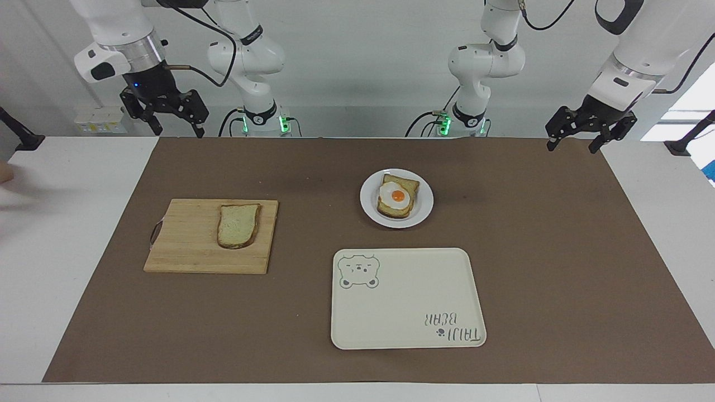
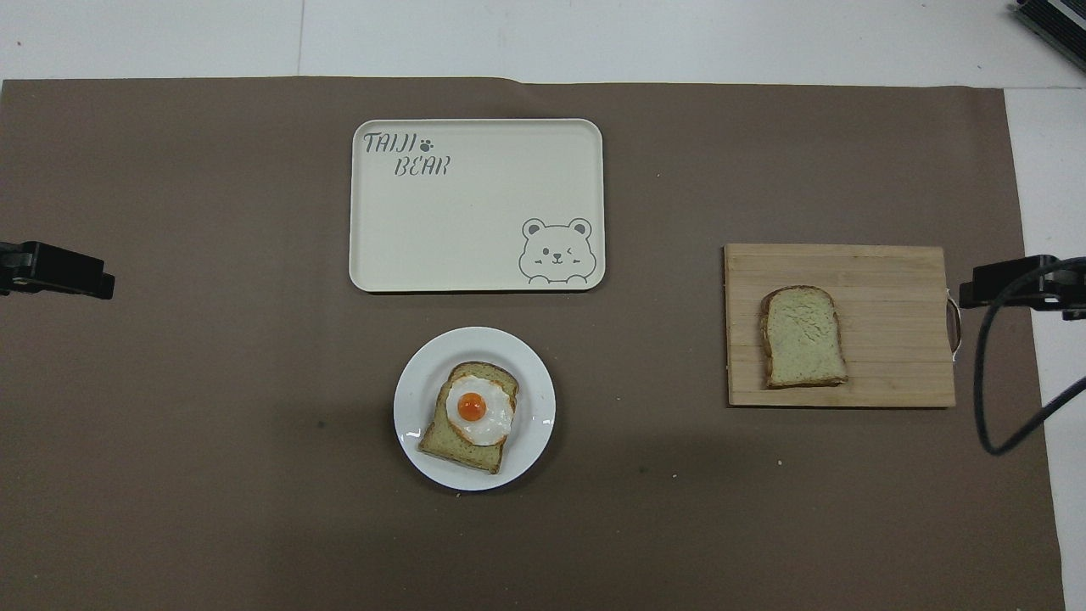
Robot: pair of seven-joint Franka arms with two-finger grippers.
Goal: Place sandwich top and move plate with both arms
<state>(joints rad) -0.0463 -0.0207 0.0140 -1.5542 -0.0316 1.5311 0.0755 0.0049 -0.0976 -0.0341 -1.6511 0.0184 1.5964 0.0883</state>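
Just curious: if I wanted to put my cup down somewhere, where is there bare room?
The bear tray is bare, and brown mat lies open toward the left arm's end. Crowded: the plate with egg toast, and the cutting board with its bread slice.

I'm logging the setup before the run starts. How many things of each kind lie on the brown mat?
Bread slices: 2, the sandwich top on the cutting board, the egg toast on the plate
Fried egg: 1
Plate: 1
Tray: 1
Cutting board: 1
Total: 6
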